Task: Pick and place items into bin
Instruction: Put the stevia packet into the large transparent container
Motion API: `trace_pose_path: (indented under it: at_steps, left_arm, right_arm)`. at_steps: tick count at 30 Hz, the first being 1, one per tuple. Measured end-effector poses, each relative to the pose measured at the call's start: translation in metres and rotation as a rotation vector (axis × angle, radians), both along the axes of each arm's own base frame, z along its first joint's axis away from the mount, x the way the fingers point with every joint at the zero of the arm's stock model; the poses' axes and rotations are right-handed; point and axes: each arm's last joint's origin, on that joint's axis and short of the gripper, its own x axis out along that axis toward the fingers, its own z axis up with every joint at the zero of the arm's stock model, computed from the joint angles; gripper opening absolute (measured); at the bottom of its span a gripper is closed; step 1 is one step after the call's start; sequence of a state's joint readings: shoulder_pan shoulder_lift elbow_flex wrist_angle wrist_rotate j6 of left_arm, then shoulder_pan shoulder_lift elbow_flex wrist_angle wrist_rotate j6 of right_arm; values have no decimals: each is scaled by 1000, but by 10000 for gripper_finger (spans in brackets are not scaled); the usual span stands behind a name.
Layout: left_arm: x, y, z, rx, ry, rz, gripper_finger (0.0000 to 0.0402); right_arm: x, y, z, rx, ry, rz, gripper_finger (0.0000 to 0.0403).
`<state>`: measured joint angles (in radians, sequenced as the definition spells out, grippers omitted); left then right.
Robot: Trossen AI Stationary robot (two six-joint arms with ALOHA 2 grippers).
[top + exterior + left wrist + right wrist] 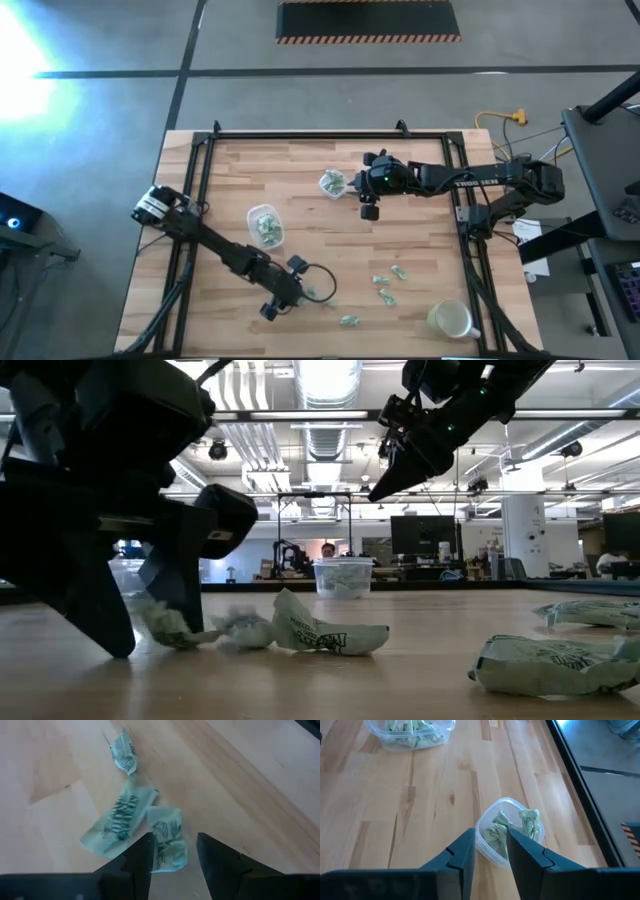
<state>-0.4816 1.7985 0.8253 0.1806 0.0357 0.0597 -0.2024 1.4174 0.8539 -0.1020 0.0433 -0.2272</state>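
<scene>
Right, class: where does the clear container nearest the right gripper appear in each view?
High view: clear container at the far middle of the table, just left of the right gripper.
Low view: container at centre, far off, below that gripper.
Left wrist view: not in it.
Right wrist view: container just beyond that gripper.
Shared landmark: the right gripper.

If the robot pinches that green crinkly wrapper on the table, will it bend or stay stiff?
It will probably crumple, since the wrapper between the left end effector fingers already looks creased and folded. It seems very light, so a nudge might slide it across the wooden table. Lying flat, it is unlikely to roll.
</scene>
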Motion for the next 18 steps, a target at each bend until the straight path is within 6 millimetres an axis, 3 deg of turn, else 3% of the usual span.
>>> trace_pose_path:
  at_steps: [7,18]
  left_arm:
    - [1,4,-1,-3,5,7,128]
    - [1,5,-1,42,-15,-19,13]
  right_arm:
    - [0,0,-1,0,3,0,93]
    - [-1,0,-1,0,4,0,90]
